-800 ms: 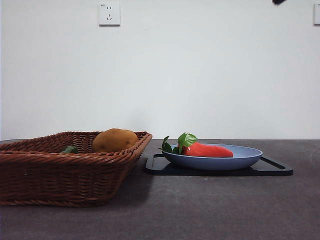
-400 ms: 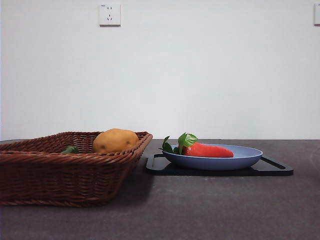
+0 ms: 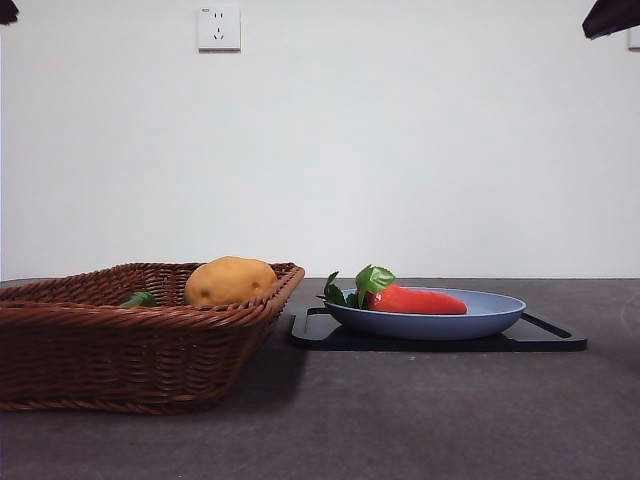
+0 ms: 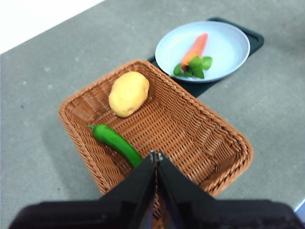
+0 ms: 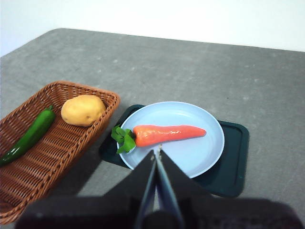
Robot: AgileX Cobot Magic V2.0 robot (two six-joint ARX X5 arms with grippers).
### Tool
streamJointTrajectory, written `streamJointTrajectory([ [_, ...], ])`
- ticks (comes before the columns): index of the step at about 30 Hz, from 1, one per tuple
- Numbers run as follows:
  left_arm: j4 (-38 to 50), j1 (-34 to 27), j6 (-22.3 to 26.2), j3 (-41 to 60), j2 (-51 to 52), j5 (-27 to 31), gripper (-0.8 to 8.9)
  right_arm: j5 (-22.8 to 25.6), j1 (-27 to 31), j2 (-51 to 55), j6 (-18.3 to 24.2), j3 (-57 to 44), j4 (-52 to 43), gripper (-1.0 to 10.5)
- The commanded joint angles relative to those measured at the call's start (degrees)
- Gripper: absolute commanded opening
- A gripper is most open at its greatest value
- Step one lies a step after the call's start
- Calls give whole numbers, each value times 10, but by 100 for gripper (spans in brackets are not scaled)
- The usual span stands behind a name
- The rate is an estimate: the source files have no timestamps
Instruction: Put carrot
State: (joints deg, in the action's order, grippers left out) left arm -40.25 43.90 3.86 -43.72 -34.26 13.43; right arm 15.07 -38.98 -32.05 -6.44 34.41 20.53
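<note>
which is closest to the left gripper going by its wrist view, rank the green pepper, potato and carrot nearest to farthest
Ranked from the left gripper, which hangs above the basket:
1. Green pepper, in the basket, right by the fingertips in that view.
2. Potato, also in the basket, at its end nearer the plate.
3. Carrot, outside the basket, lying on the blue plate.

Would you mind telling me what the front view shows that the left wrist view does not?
Only the front view shows the wall socket and dark arm tips at both top corners. Only the left wrist view shows the left pincer, shut, and the whole green pepper. Both show the basket, potato, and carrot lying on the blue plate on the black tray.
</note>
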Motion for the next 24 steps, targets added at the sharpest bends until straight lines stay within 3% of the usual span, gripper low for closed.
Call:
streamJointTrajectory([
  [1,12,3,-4,-7,-7,-1,8,3,-4,-1,-6,4,-7,11],
  [8,24,-13,-2,-7,30,11,8,3,-4,-1,-6,4,-8,11],
  [9,26,-30,21,-5,50,11,8,3,-4,-1,-6,4,-7,11],
  [12,39,-126,24,-1,107,12,8,3,-4,-1,-6,4,-8,11],
  [17,183,-322,22,79,204,3,8,3,-4,-1,-6,4,-8,11],
  [24,272,-409,22,225,273,-50,8,3,-4,-1,-6,4,-8,11],
])
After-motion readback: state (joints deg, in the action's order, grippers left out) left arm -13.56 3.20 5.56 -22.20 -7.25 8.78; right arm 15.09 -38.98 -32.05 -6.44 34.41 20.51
